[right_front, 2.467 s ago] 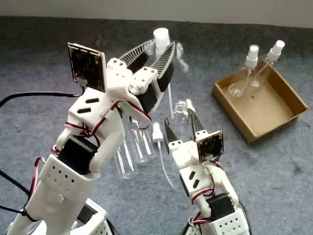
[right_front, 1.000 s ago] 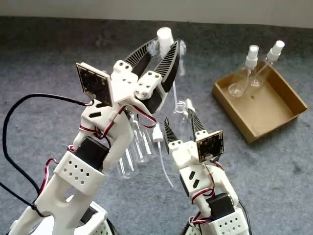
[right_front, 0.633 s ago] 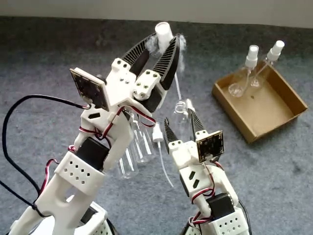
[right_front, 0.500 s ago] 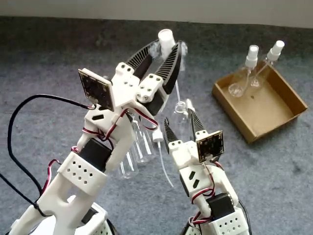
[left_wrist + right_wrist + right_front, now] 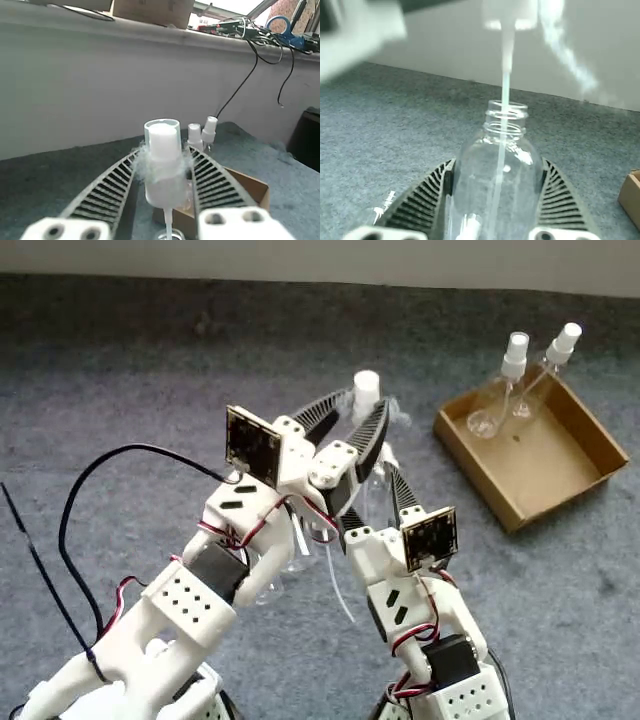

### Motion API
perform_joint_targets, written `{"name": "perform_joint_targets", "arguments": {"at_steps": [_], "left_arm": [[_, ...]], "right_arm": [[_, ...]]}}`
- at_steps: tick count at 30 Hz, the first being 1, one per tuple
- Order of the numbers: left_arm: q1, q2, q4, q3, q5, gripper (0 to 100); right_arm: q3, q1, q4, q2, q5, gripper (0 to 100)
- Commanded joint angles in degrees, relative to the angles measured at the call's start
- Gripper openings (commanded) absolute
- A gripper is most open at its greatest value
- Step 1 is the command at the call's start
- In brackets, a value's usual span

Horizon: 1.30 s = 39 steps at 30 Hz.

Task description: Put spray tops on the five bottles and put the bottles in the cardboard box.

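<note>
Clear bottle (image 5: 495,170) beneath spray top (image 5: 162,162)

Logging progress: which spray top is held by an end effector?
The spray top gripped by the left end effector, its tube reaching into the open bottle in the right end effector. Two other tops sit on bottles in the cardboard box.

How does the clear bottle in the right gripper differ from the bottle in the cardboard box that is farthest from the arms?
Top: the clear plastic bottle in the right gripper has an open neck; the clear bottle in the brown cardboard box wears a white spray top. Place: the gripped bottle is outside the box; the box bottle is inside it. Pose: the gripped bottle is roughly upright; the box bottle leans. Both are transparent.
</note>
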Motion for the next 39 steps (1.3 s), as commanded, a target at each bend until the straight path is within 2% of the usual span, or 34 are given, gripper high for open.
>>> {"name": "perform_joint_targets", "arguments": {"at_steps": [1, 5, 10, 21, 36, 39], "left_arm": [[3.9, -1.3, -1.4, 1.2, -0.8, 1], [3.2, -1.3, -1.1, 2.1, -0.8, 1], [2.4, -1.3, 6.2, 1.6, -0.8, 1], [2.4, -1.4, 14.0, 1.6, -0.8, 1], [2.4, -1.4, 14.1, 1.6, -1.0, 1], [2.4, -1.4, 14.2, 1.6, -4.6, 1]], "right_arm": [[6.5, -0.3, 0.3, -0.8, 0.2, 14.2], [6.5, -0.2, 0.4, -0.7, 0.2, 14.2], [6.5, -0.2, 0.4, -0.7, 0.2, 14.2], [6.5, -0.1, 0.5, -0.7, 0.2, 14.2], [6.5, 2.1, 0.5, -0.7, 0.2, 14.2], [6.5, 2.1, 0.5, -0.7, 0.2, 14.2]]}}
